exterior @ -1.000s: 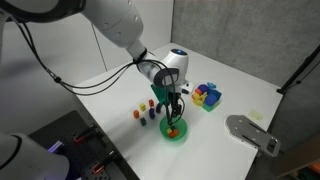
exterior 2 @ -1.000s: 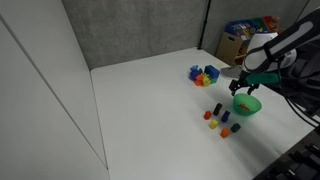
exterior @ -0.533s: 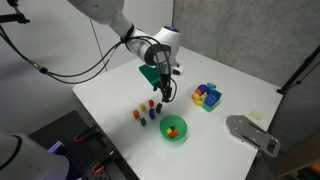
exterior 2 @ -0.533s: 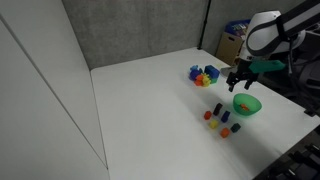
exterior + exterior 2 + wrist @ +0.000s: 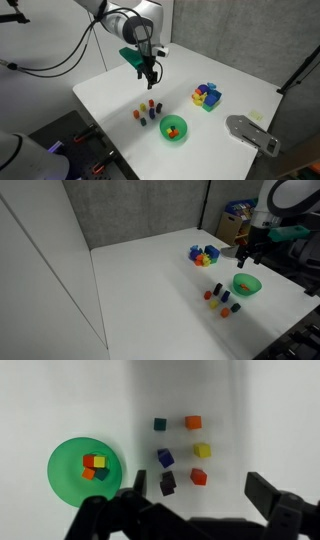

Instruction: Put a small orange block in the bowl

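Retreat after release, by the look of it; seems past the placing rather than before it. Already inside the bowl (image 5: pixel 62 480), near its middle: a small orange block (image 5: pixel 88 473), pressed against a yellow piece (image 5: pixel 99 461) and a dark one. Bright green and round, resting on the white table (image 5: pixel 110 95) in both exterior views, near the loose blocks (image 5: pixel 202 450) and well apart from the heap of toy pieces (image 5: pixel 207 96).

High above the table, the gripper (image 5: pixel 150 74), well apart from the bowl and from every block. Wide spread of its fingers (image 5: pixel 268 495) in the wrist view, gripping nothing and touching nothing. Between them, only table and loose blocks down below.

Calls for little next: keep the jaws apart, stay well above the bowl rim to avoid knocking it, drift clear and settle. Worth a look into the bowl first; hard to tell from this height whether lying flat or leaning on the neighbours. On the table, a spare orange block (image 5: pixel 193 422), at the edge of the loose group with free room around it, good for a straight descent if needed.
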Motion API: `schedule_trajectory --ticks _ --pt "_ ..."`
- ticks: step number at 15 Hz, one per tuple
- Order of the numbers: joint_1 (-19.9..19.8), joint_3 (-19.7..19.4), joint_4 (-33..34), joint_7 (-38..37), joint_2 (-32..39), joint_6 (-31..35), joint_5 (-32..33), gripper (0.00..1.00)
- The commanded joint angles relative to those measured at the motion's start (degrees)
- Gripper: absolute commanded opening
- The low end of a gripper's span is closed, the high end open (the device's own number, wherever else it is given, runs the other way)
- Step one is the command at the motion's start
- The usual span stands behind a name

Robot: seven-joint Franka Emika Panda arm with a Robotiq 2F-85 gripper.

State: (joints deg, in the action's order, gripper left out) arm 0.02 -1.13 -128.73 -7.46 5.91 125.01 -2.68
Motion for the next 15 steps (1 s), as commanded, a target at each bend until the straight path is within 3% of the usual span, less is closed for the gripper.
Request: schedule_trajectory --ticks 1,8,15 --pt "0.4 0.7 -1.6 1.1 -7.4 -4.0 0.9 1.00" --pt "0.9 1.9 2.5 1.3 -13.5 -11.0 1.3 1.00" --pt "0.8 2.0 1.6 0.9 -13.7 -9.9 1.0 1.00"
